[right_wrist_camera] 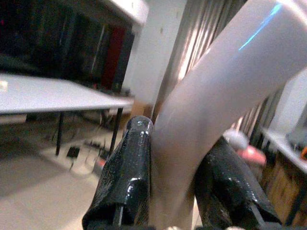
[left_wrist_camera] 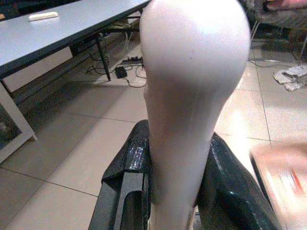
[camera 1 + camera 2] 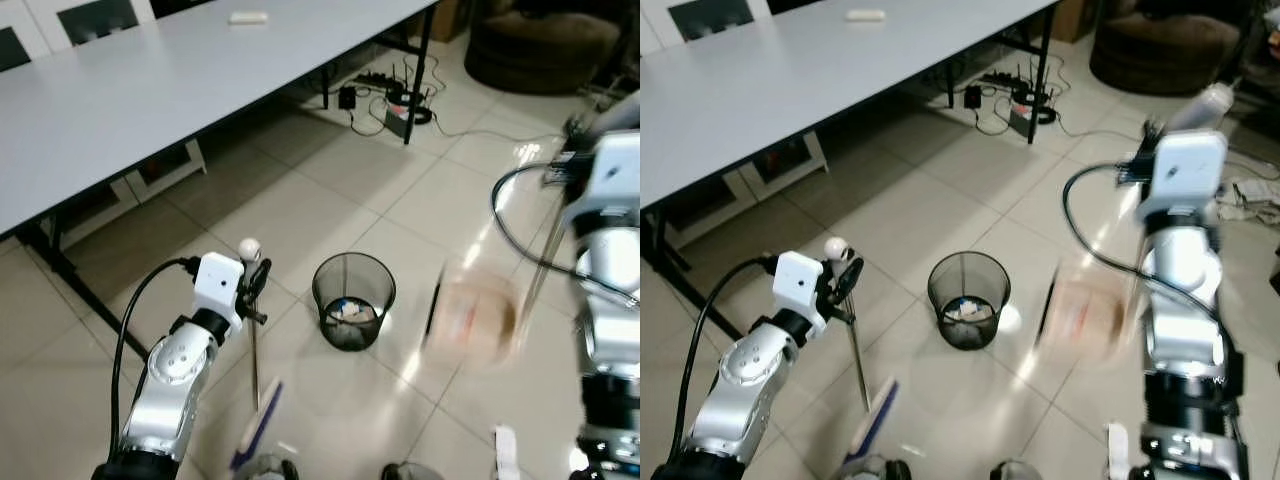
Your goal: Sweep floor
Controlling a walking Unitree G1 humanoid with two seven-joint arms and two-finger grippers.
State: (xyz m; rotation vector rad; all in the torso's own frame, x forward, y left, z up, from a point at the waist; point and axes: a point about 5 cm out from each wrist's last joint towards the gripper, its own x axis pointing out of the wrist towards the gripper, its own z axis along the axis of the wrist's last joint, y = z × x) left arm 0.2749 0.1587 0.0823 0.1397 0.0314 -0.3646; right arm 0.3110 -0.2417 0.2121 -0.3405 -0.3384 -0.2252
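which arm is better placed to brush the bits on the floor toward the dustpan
Probably the left: the left gripper is shut on the broom handle, its brush low by the floor. The right gripper holds the dustpan, raised and blurred.

The tiled floor (image 3: 330, 200) carries a black mesh wastebasket (image 3: 353, 298) (some rubbish inside), a tangle of cables (image 3: 395, 100) and a dark pouf (image 3: 540, 45). The long grey table (image 3: 150, 80) holds one small white object (image 3: 247, 17).

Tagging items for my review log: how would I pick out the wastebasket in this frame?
Start at the long grey table along the room's far side, then drop to the tiled floor in front of it. The wastebasket stands there between the robot's arms: round, black wire mesh, with scraps inside.
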